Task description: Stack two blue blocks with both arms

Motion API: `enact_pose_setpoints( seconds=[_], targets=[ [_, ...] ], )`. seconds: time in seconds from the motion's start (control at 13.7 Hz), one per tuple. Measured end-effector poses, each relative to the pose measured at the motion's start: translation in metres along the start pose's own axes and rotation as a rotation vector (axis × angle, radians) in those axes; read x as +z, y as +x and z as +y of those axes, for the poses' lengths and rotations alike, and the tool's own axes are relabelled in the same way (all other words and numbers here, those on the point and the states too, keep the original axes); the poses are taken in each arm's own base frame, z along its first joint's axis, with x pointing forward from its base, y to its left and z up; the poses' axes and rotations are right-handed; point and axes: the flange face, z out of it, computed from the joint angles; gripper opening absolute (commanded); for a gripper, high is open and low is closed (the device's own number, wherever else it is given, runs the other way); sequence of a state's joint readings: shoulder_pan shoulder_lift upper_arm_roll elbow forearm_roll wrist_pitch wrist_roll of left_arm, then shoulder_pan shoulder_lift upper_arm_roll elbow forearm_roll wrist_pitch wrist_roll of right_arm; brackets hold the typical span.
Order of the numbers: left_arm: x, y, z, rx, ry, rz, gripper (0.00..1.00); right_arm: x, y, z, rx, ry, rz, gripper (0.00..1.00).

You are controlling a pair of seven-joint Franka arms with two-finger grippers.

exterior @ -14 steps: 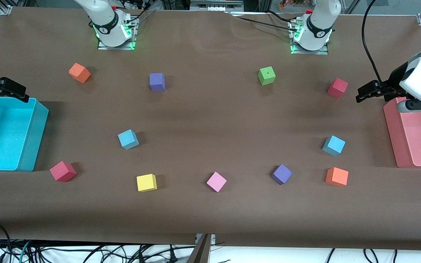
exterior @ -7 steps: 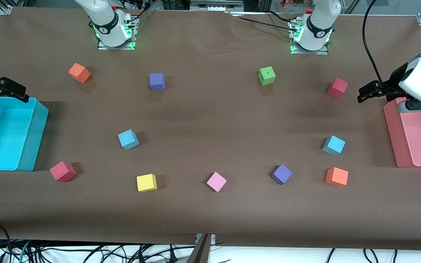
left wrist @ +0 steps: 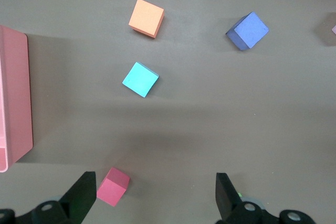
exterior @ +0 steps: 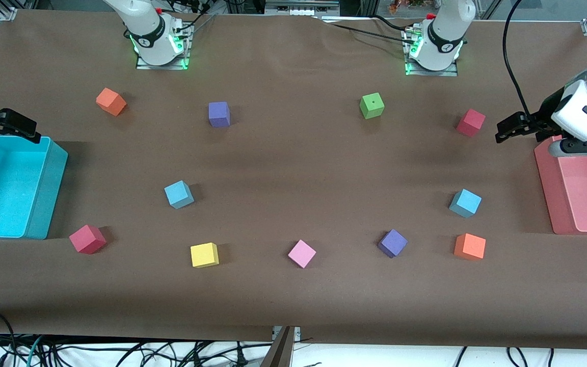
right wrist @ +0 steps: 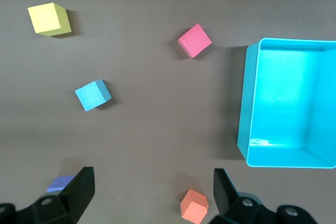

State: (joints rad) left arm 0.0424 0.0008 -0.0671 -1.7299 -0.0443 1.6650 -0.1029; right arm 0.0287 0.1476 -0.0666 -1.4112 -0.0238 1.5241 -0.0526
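The left claw (exterior: 508,128) is holding still by the pink tray (exterior: 545,188) at its counter edge, released and empty. The right claw (exterior: 16,125) is hanging released over the cyan bin (exterior: 44,204). One blue block (exterior: 179,194) is sitting toward the right arm's edge, the other blue block (exterior: 465,203) toward the left arm's.

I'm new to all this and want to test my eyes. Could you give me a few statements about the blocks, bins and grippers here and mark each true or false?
1. The two blue blocks are stacked. False: they lie apart on the table, one toward each arm's end.
2. The left gripper is open and holds nothing. True.
3. The right gripper grips a red block. False: it is open and empty, above the cyan bin.
4. A pink block lies between the yellow block and a purple block. True.
5. The cyan bin holds a block. False: no block shows in it.
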Motion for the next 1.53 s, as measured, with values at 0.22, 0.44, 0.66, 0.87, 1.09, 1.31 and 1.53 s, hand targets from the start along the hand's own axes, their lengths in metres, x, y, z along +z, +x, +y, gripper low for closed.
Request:
enact_pose_setpoints(
  seconds=[0.22, 0.44, 0.66, 0.87, 1.09, 1.31, 1.53],
  targets=[
    [0.0, 0.0, 0.001, 0.002, 0.0, 0.0, 1.0, 0.001, 0.0, 0.0, 0.0, 0.0, -0.002, 1.0],
    [0.0, 0.0, 0.004, 0.007, 0.0, 0.0, 1.0, 0.001, 0.0, 0.0, 0.0, 0.0, -0.002, 1.0],
    [0.0, -0.001, 0.006, 0.011, 0.001, 0.0, 1.0, 0.001, 0.0, 0.0, 0.0, 0.0, -0.002, 1.0],
    [0.0, -0.001, 0.009, 0.016, 0.001, 0.0, 1.0, 0.002, 0.001, 0.0, 0.0, 0.0, -0.003, 1.0],
    [0.0, -0.001, 0.012, 0.021, 0.001, 0.0, 1.0, 0.002, 0.001, -0.001, -0.001, 0.0, -0.003, 1.0],
    [0.0, -0.001, 0.012, 0.021, 0.001, 0.0, 1.0, 0.014, 0.005, -0.007, -0.013, 0.0, -0.027, 1.0],
    [0.0, -0.002, 0.012, 0.023, 0.002, -0.003, 1.0, 0.061, 0.023, -0.051, -0.087, -0.004, -0.109, 1.0]
  ],
)
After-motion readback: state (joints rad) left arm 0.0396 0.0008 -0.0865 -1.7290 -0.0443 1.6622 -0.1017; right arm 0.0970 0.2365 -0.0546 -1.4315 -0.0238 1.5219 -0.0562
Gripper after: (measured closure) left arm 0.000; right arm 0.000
